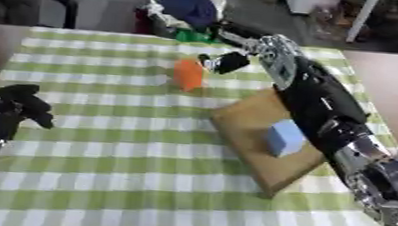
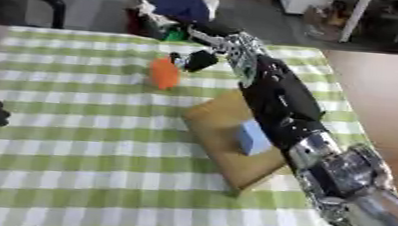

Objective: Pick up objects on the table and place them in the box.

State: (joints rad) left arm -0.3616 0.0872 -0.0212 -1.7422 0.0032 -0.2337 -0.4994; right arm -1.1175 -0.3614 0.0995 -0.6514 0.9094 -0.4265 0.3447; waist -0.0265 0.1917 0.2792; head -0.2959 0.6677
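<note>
A green-and-white checked tablecloth [image 1: 128, 175] was spread before a cluttered grey floor; no writing could be read. The right hand [image 1: 233, 57] was extended beside an orange object [image 1: 187, 74], its closure indiscernible. A blue block [image 1: 284, 137] lay on the flat cardboard box [image 1: 246, 123]. The left hand [image 1: 14, 104] was held open, empty, at the left edge.

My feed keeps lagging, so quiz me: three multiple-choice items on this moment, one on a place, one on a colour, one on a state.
1. Where is the light blue block?
A. on the brown box
B. on the bare tablecloth
C. in the left hand

2. What colour is the object standing by the right hand?
A. purple
B. orange
C. white

3. What is the left hand doing?
A. holding the block
B. pressing the box
C. hovering idle at the table's left edge, holding nothing

Answers: 1 A, it sits on the brown surface; 2 B, it is clearly orange; 3 C, it hovers apart from everything.
</note>
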